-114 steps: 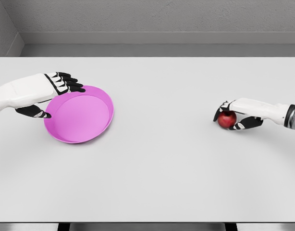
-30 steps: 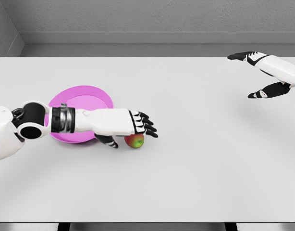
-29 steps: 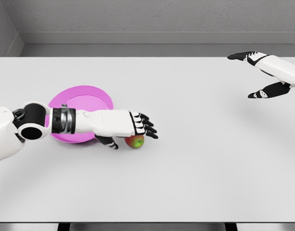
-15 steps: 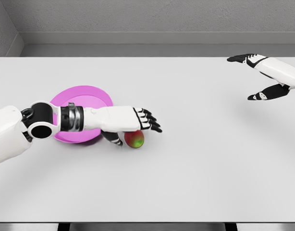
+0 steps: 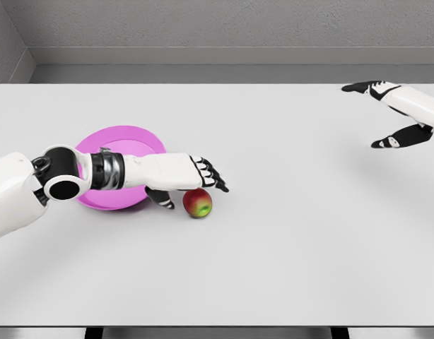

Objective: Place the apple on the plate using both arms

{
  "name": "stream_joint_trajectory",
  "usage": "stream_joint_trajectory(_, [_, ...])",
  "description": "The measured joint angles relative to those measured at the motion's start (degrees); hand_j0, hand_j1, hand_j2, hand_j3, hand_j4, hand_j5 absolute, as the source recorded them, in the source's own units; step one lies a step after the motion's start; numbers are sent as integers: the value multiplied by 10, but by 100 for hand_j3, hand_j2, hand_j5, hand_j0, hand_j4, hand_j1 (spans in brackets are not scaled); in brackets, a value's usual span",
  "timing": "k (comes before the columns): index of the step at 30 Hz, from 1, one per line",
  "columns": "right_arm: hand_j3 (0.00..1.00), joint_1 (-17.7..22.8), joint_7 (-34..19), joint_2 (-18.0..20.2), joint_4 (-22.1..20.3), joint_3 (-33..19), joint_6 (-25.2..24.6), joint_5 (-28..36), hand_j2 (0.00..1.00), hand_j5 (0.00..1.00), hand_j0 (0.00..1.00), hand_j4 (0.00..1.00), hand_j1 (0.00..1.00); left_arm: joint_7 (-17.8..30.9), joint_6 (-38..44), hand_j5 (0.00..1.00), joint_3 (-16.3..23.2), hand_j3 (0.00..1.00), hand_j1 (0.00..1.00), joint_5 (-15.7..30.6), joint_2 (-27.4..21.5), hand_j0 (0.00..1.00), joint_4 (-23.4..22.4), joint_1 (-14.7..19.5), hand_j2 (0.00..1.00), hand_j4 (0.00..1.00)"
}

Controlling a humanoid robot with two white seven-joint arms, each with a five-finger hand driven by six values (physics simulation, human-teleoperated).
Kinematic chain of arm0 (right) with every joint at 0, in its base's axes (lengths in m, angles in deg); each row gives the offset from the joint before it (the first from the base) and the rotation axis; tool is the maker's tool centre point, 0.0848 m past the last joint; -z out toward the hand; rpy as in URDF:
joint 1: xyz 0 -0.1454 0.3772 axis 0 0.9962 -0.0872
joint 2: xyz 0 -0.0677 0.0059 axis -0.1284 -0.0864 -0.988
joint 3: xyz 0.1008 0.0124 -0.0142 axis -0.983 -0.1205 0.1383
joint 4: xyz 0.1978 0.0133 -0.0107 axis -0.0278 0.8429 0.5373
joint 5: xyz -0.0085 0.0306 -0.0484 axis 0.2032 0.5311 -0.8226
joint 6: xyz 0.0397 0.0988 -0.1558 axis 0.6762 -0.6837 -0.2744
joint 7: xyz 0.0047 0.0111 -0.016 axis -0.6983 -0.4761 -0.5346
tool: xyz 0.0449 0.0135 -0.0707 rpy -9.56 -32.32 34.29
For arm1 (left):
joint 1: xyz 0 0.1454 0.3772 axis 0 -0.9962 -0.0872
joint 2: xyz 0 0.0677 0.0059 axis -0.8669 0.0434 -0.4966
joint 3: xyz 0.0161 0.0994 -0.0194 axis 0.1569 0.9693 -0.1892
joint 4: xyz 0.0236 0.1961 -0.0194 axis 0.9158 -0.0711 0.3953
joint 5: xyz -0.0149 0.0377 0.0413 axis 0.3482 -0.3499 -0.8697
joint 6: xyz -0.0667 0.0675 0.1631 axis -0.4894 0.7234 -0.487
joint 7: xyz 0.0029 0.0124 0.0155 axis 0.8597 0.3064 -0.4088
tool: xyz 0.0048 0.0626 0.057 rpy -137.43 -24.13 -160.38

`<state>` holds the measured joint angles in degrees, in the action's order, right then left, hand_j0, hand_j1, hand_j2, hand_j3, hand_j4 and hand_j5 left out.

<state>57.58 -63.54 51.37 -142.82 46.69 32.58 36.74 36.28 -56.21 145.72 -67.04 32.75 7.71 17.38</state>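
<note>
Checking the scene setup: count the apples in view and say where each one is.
1. The apple lies on the table, just right of the pink plate, under the left hand. None seem hidden.

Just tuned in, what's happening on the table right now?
The left hand hovers over the apple, fingers spread, not gripping it. The apple sits on the table just right of the pink plate, not on it. The right hand is open at the far right, holding nothing.

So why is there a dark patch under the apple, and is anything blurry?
Head view: a soft shadow sits under the apple on the table, with another under the left hand. Lighting is even with no glare, and everything is sharp.
</note>
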Motion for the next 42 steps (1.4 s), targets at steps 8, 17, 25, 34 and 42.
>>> stream_joint_trajectory(8, [100, -4, 0, 1, 16, 1, 0, 0, 100, 100, 100, 100, 100, 11, 7, 88, 1, 88, 88, -1, 11, 88, 2, 0, 88, 88])
stream_joint_trajectory(17, [100, -6, 0, 1, 15, 1, 0, 0, 100, 100, 100, 100, 100, 11, 5, 86, 2, 86, 86, -1, 13, 86, 2, -1, 86, 86])
stream_joint_trajectory(25, [100, -4, 0, 3, 8, 1, 0, 0, 100, 100, 100, 100, 100, 11, 0, 86, 2, 86, 86, -1, 9, 86, 1, -3, 86, 86])
stream_joint_trajectory(34, [100, -6, 0, 5, 5, 1, 0, 0, 100, 100, 100, 100, 100, 10, -1, 78, 14, 78, 78, -2, 9, 78, 0, -2, 78, 78])
stream_joint_trajectory(42, [100, -6, 0, 5, 5, 0, 0, 0, 100, 100, 100, 100, 100, 10, -2, 65, 20, 65, 65, -2, 8, 65, 0, -1, 65, 65])
